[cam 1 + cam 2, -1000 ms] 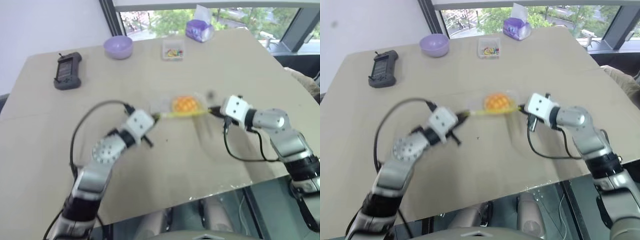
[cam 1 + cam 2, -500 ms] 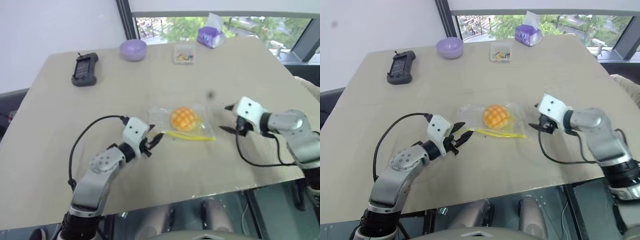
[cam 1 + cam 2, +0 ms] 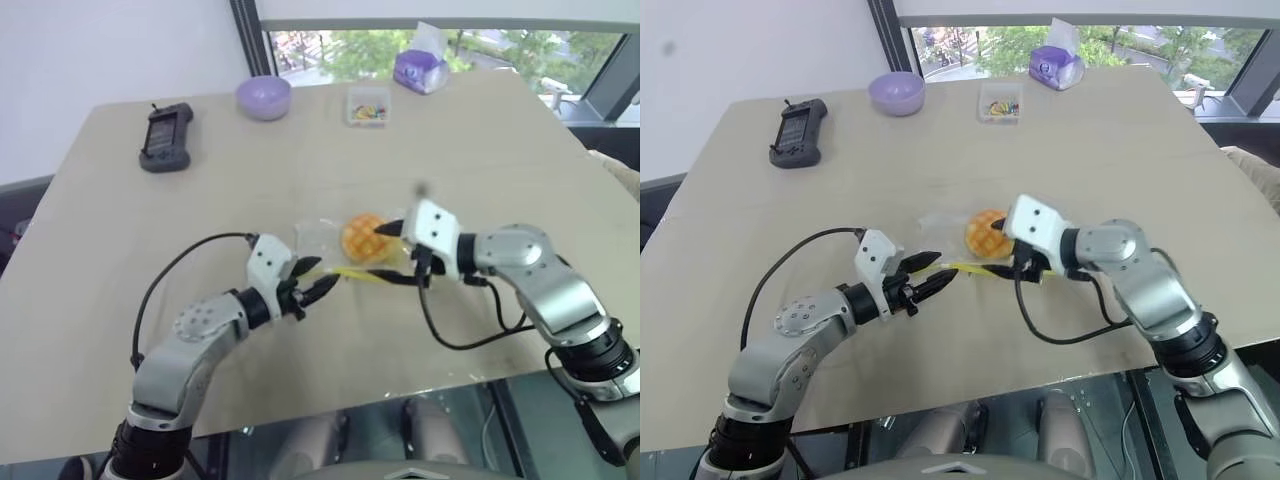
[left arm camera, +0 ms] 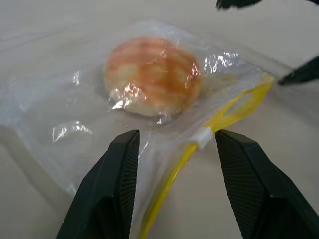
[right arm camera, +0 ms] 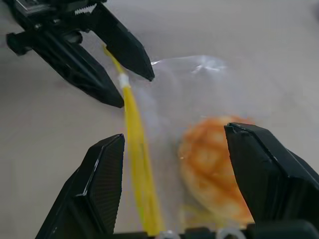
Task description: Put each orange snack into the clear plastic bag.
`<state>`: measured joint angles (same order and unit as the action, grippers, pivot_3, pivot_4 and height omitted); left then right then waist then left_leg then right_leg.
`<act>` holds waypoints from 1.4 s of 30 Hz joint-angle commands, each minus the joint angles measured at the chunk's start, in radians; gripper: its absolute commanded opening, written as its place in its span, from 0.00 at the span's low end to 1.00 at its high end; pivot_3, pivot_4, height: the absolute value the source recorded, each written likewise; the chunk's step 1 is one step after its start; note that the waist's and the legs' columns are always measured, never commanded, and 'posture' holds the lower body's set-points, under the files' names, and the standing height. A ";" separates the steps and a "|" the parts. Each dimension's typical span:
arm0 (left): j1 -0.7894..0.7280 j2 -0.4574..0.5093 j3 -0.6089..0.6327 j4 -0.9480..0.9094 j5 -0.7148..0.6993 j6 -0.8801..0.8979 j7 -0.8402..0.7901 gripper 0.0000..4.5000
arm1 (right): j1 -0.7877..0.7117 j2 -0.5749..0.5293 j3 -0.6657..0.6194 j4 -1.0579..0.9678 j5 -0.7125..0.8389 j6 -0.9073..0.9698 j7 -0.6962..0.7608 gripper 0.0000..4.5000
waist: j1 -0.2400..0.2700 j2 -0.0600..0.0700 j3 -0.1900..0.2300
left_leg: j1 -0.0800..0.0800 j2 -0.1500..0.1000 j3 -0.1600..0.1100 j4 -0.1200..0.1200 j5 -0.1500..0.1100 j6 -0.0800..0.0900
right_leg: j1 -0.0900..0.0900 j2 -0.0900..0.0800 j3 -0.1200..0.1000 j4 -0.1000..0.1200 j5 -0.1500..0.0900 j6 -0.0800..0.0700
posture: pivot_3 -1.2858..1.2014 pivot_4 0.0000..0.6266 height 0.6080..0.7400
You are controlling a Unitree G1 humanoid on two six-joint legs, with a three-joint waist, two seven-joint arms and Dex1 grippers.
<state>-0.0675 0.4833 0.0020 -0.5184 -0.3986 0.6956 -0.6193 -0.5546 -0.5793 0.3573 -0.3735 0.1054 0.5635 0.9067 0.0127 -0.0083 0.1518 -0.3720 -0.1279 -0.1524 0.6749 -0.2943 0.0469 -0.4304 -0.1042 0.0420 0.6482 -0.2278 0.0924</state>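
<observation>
Sealing looks next: the round criss-crossed orange bun lies inside the crinkly clear plastic bag, between both partly open, empty pincers, so pinch only the yellow zip strip.

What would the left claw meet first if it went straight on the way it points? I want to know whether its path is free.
Probably the clear plastic bag: its yellow zip strip lies just ahead of the open left claw, with the orange snack inside the bag beyond it.

Glossy crinkled clear plastic bag
</observation>
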 commanded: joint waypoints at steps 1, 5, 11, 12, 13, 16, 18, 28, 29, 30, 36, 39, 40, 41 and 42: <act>0.025 0.030 0.021 -0.007 -0.013 -0.025 -0.022 0.57 | -0.015 0.018 -0.004 -0.045 -0.001 0.019 -0.023 0.77 | 0.000 0.000 0.000 | 0.000 0.000 0.000 0.000 0.000 0.000 | 0.000 0.000 0.000 0.000 0.000 0.000 | 0.52 0.24 0.97; 0.023 0.051 0.009 0.008 -0.006 -0.041 -0.038 0.57 | -0.017 0.052 0.028 -0.058 -0.018 0.024 -0.046 0.77 | -0.002 0.000 0.000 | 0.000 0.000 0.000 -0.002 0.000 0.000 | -0.001 0.000 0.000 0.000 0.000 0.000 | 0.52 0.24 0.97; 0.014 0.069 0.004 0.036 0.001 -0.067 -0.056 0.57 | -0.007 0.075 0.075 -0.067 -0.054 0.010 -0.065 0.77 | -0.001 0.000 0.000 | 0.000 0.000 0.000 -0.003 0.000 0.000 | -0.001 0.000 0.000 -0.002 0.000 0.000 | 0.52 0.24 0.97; 0.014 0.076 0.002 0.038 0.003 -0.071 -0.063 0.57 | -0.007 0.076 0.076 -0.067 -0.056 0.010 -0.067 0.77 | -0.001 0.000 0.000 | 0.000 0.000 0.000 -0.003 0.000 0.000 | -0.001 0.000 0.000 -0.002 0.000 0.000 | 0.52 0.24 0.97; 0.015 0.082 0.000 0.040 0.004 -0.077 -0.069 0.57 | -0.006 0.078 0.076 -0.067 -0.058 0.010 -0.069 0.77 | -0.001 0.000 0.000 | 0.000 0.000 0.000 -0.004 0.000 0.000 | -0.001 0.000 0.000 -0.002 0.000 0.000 | 0.52 0.24 0.97; 0.018 0.099 -0.008 0.049 0.011 -0.097 -0.086 0.45 | -0.009 0.083 0.075 -0.062 -0.063 0.010 -0.073 0.77 | -0.002 0.000 0.000 | 0.000 0.000 0.000 -0.004 0.000 0.000 | -0.001 0.000 0.000 -0.002 0.000 0.000 | 0.52 0.24 0.97; 0.019 0.100 -0.006 0.055 0.010 -0.103 -0.088 0.29 | -0.012 0.085 0.072 -0.058 -0.066 0.009 -0.076 0.77 | -0.003 0.000 0.000 | 0.000 0.000 0.000 -0.004 0.000 0.000 | -0.001 0.000 0.000 -0.003 0.000 0.000 | 0.52 0.24 0.97; 0.009 0.095 -0.016 0.060 0.006 -0.115 -0.099 0.01 | -0.013 0.106 0.073 -0.051 -0.075 0.009 -0.088 0.77 | -0.002 0.000 0.000 | 0.000 0.000 0.000 -0.005 0.000 0.000 | -0.001 0.000 0.000 -0.003 0.000 0.000 | 0.52 0.24 0.97; 0.005 0.091 -0.018 0.059 0.004 -0.116 -0.100 0.01 | -0.013 0.112 0.075 -0.051 -0.076 0.008 -0.091 0.77 | -0.002 0.000 0.000 | 0.000 0.000 0.000 -0.005 0.000 0.000 | -0.001 0.000 0.000 -0.003 0.000 0.000 | 0.52 0.24 0.97; -0.003 0.083 -0.019 0.057 -0.001 -0.115 -0.099 0.01 | -0.014 0.119 0.081 -0.052 -0.077 0.006 -0.094 0.77 | -0.002 0.000 0.000 | 0.000 0.000 0.000 -0.005 0.000 0.000 | -0.001 0.000 0.000 -0.003 0.000 0.000 | 0.52 0.24 0.97; -0.064 0.034 -0.059 0.065 0.003 -0.143 -0.106 0.01 | -0.028 0.145 0.124 -0.029 -0.116 -0.038 -0.098 0.77 | -0.002 0.000 0.000 | 0.000 0.000 0.000 -0.005 0.000 0.000 | -0.001 0.000 0.000 -0.003 0.000 0.000 | 0.52 0.24 0.97; -0.086 0.026 -0.079 0.068 0.001 -0.147 -0.117 0.01 | -0.033 0.143 0.136 -0.009 -0.140 -0.064 -0.099 0.77 | -0.004 0.000 0.000 | 0.000 0.000 0.000 -0.005 0.000 0.000 | -0.001 0.000 0.000 -0.003 0.000 0.000 | 0.52 0.24 0.97; -0.088 0.026 -0.082 0.069 0.001 -0.148 -0.119 0.01 | -0.035 0.140 0.138 0.000 -0.149 -0.072 -0.100 0.77 | -0.005 0.000 0.000 | 0.000 0.000 0.000 -0.005 0.000 0.000 | -0.001 0.000 0.000 -0.003 0.000 0.000 | 0.52 0.24 0.97; -0.088 0.028 -0.083 0.071 0.000 -0.148 -0.122 0.01 | -0.038 0.132 0.140 0.016 -0.169 -0.088 -0.105 0.77 | -0.006 0.000 0.000 | 0.000 0.000 0.000 -0.005 0.000 0.000 | -0.001 0.001 0.000 -0.003 0.000 0.000 | 0.52 0.24 0.97; -0.088 0.030 -0.083 0.072 -0.002 -0.149 -0.124 0.01 | -0.040 0.127 0.141 0.027 -0.183 -0.101 -0.108 0.77 | -0.007 0.000 0.000 | 0.000 0.000 0.000 -0.005 0.000 0.000 | -0.001 0.001 0.000 -0.003 0.000 0.000 | 0.52 0.24 0.97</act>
<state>-0.1494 0.5134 -0.0732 -0.4171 -0.3836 0.5728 -0.7192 -0.5705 -0.4444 0.5043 -0.3574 -0.0395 0.4939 0.8160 0.0055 -0.0083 0.1518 -0.3719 -0.1277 -0.1527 0.6701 -0.2942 0.0468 -0.4316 -0.1036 0.0419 0.6450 -0.2278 0.0923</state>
